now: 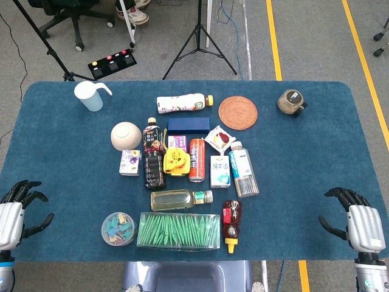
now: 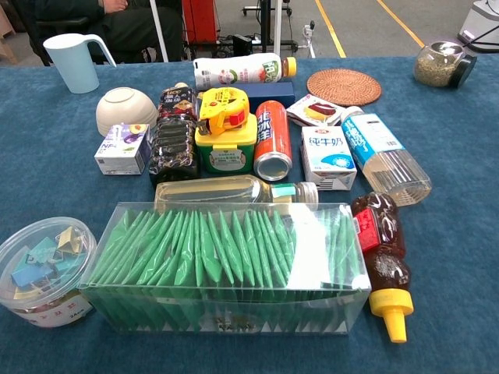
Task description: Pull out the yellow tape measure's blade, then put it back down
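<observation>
The desk (image 1: 73, 152), covered in dark blue cloth, fills most of the head view; grey floor with yellow lines, a tripod (image 1: 197, 42) and an office chair (image 1: 67, 21) run along the top of the frame. A clear box of green sachets (image 2: 226, 265) lies at the lower centre, largest in a tight cluster of bottles, cartons and a can, probably packed close as clutter to reach past. The left hand (image 1: 13, 216) sits at the lower left corner and the right hand (image 1: 358, 222) at the lower right, both empty with fingers spread and lightly curled, well apart from everything, so the reach seems not yet begun. The yellow tape measure (image 2: 224, 110) rests atop a yellow-lidded container (image 2: 226, 149) at mid-cluster, blade not drawn out.
</observation>
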Robot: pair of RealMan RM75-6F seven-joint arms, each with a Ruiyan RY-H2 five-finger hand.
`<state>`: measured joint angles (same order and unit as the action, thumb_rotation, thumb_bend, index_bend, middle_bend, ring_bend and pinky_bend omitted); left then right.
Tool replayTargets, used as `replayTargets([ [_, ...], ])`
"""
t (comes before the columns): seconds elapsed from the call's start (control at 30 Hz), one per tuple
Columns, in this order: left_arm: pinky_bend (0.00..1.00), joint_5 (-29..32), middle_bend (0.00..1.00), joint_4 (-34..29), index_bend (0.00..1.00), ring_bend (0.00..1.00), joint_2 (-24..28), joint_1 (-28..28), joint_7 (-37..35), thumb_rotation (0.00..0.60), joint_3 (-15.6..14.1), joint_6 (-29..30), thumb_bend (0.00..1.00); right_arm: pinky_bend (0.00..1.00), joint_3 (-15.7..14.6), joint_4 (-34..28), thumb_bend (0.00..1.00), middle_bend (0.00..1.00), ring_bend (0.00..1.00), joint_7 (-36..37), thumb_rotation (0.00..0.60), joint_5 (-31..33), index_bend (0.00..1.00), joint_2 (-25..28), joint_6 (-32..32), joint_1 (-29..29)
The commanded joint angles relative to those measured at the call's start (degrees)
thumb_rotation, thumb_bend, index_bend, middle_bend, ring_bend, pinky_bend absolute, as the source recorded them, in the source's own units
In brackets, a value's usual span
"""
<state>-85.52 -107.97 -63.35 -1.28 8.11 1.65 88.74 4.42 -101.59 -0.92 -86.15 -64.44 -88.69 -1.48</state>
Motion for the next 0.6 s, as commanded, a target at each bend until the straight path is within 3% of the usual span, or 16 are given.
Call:
replayTargets([
  [0.03, 0.26, -0.1, 0.24, 0.1, 0.45, 0.13, 0.1, 0.0, -0.2, 0.6, 0.0, 0.0, 0.21, 0.28, 0.0, -0.1, 0.23, 0.33, 0.28, -0.1, 0.6, -0.1, 0.34, 0.0, 0.0, 0.0],
  [0.37, 0.26, 0.3, 0.24, 0.9, 0.45, 0.14, 1.1, -1.4, -1.3, 0.6, 0.7, -2.0, 0.22, 0.28, -0.2, -0.5, 0.23, 0.33, 0.28, -0.6, 0.6, -0.2, 0.34, 0.3, 0.2, 0.0],
  [0.6, 0.26, -0.2, 0.24, 1.7, 0.45, 0.15, 3.7, -5.8, -3.2, 0.6, 3.0, -6.8, 0.21, 0.28, -0.4, -1.2, 0.23, 0.33, 0.28, -1.0, 0.6, -0.7, 0.34, 1.0, -0.1, 0.3],
])
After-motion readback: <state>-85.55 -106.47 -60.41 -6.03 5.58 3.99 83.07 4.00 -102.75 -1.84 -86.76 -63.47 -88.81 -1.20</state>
